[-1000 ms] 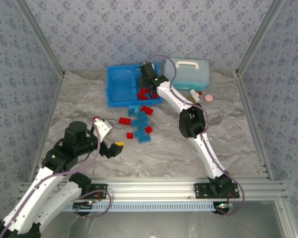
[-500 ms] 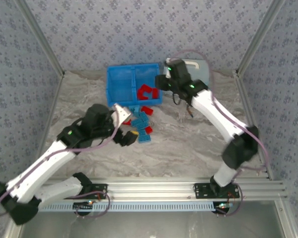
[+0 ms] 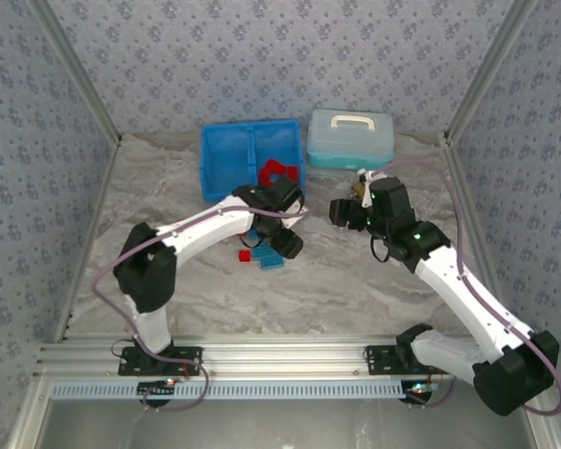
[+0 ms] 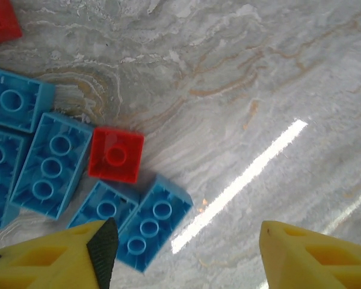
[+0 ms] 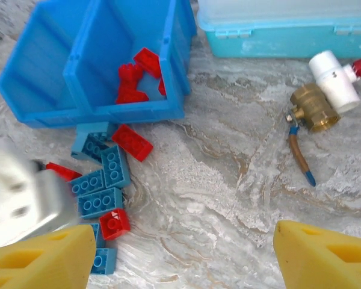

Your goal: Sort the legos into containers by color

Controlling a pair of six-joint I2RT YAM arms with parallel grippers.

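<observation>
The bright blue tray [image 3: 211,178] stands at the far side of the counter [image 3: 374,281], split by a middle wall [image 5: 84,42] into two square compartments. The right compartment holds a small heap of red legos [image 5: 134,77], lying against its near and right walls. The left compartment [image 5: 39,78] shows its bare blue floor. Just in front of the tray, on the counter, lies a loose cluster of light blue legos [image 5: 102,180] mixed with a few red ones [image 5: 132,141], some touching each other and several turned underside up. The left hand [image 4: 186,259] hangs over this cluster with its yellow fingers [image 4: 54,253] spread wide and nothing between them; a small red square lego [image 4: 116,155] sits just beyond them, beside blue ones. The right hand [image 5: 180,259] is also spread and grips nothing, held above bare counter to the right of the pile, near a brass-and-white fitting [image 5: 322,99] and a pale-blue case [image 5: 283,24].
</observation>
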